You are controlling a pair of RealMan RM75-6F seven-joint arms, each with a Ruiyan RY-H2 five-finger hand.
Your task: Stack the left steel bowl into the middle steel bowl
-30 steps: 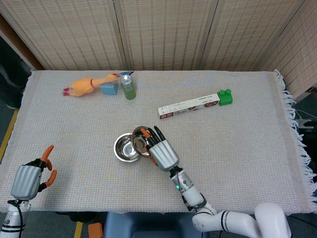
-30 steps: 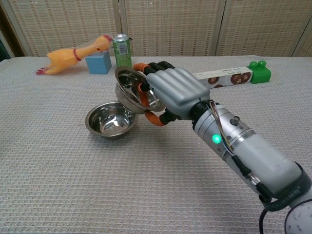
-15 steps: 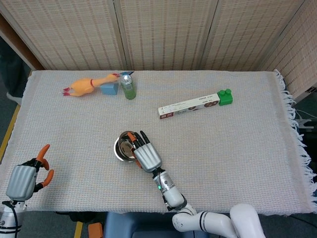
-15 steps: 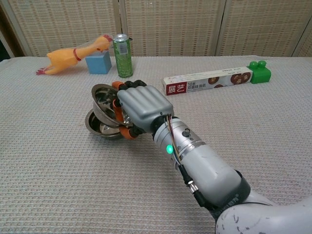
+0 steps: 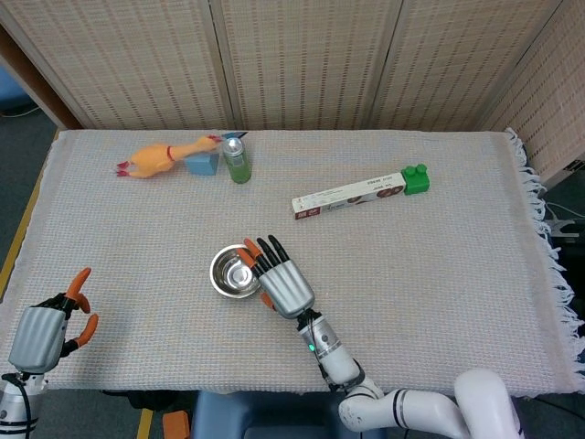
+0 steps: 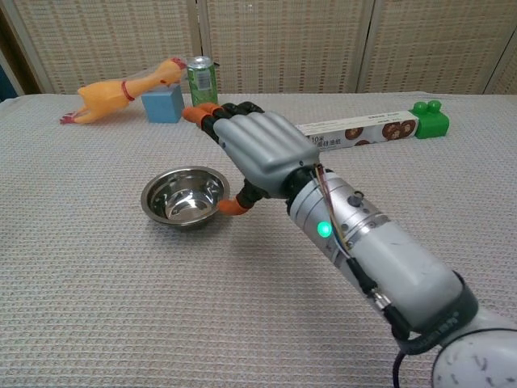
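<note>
Steel bowls (image 5: 235, 272) sit nested on the woven grey cloth (image 5: 439, 265), shiny and round, one inside the other near the middle front (you can only really see the rim of the stack). Right hand (image 5: 282, 282) hovers just beside them with its orange-tipped fingers (image 6: 212, 115) spread and nothing in it, while the left hand (image 5: 41, 329) hangs off the table's front-left corner, fingers apart, empty too. Rubber chicken (image 5: 163, 156), blue block (image 5: 203, 164), green can (image 5: 237, 160), long box (image 5: 349, 194) and green brick (image 5: 415, 179) line the far side.
</note>
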